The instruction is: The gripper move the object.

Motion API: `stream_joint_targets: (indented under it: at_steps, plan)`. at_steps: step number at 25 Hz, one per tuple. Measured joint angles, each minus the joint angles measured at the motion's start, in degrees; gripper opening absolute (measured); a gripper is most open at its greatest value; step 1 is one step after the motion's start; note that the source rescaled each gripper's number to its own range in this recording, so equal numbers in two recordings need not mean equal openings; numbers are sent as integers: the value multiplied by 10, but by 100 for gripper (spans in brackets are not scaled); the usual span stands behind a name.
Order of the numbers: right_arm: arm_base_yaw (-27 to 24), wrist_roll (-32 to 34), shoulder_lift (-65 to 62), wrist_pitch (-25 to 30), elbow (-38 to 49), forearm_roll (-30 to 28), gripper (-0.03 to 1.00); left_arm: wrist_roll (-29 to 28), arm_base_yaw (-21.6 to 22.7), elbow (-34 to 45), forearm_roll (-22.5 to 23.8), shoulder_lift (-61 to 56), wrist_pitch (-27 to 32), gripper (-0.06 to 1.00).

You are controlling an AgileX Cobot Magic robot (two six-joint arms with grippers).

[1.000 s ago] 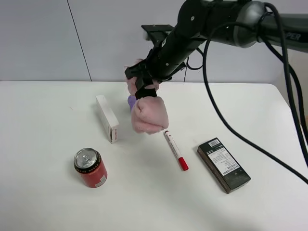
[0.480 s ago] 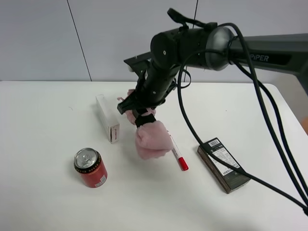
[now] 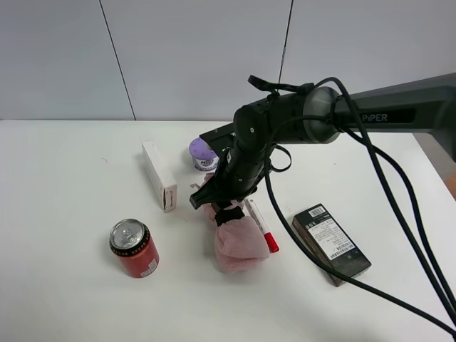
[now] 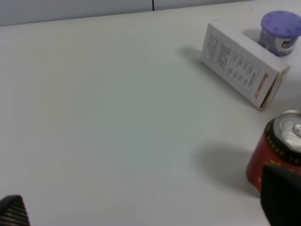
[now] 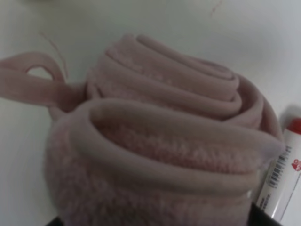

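Note:
My right gripper point(image 3: 225, 204), black with trailing cables, is shut on the pink plush roll point(image 3: 241, 245) at its black band. The roll hangs down from the fingers, its lower end at the table just left of the red-capped marker point(image 3: 261, 225). In the right wrist view the roll point(image 5: 160, 141) fills the picture and hides the fingers, with the marker point(image 5: 282, 175) at its side. My left gripper point(image 4: 146, 212) is open and empty, high over bare table; one fingertip point(image 4: 282, 200) shows in front of the red can point(image 4: 278, 149).
A red can point(image 3: 133, 247) stands at the front left. A white box point(image 3: 159, 175) and a purple-lidded tub point(image 3: 203, 153) lie behind the roll. A black box point(image 3: 331, 243) lies to the right of the marker. The left wrist view shows the white box point(image 4: 240, 63) and the tub point(image 4: 281, 33).
My right gripper has come down and toward the front right with the pink roll. The roll went from above the tub to the table beside the marker. The tub is now uncovered.

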Motion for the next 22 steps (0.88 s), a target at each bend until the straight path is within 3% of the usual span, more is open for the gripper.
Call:
stream_joint_targets:
  at_steps: [5,6,8,10,12,14,19,22]
  plan:
    - [0,-22,0,1,0,3,0,0,0,0,0,0,0,100]
    - [0,-25,0,1,0,3,6,0,0,0,0,0,0,100]
    - [0,-29,0,-7,0,3,31,0,0,0,0,0,0,100]
    - [0,-27,-1,-18,0,3,62,0,0,0,0,0,0,100]
    - [0,-15,-3,-21,0,4,77,0,0,0,0,0,0,100]
    - [0,-2,-4,-11,0,4,83,0,0,0,0,0,0,100]
    - [1,9,-18,16,0,3,85,0,0,0,0,0,0,100]
    - [8,10,-60,-4,1,3,85,0,0,0,0,0,0,100]
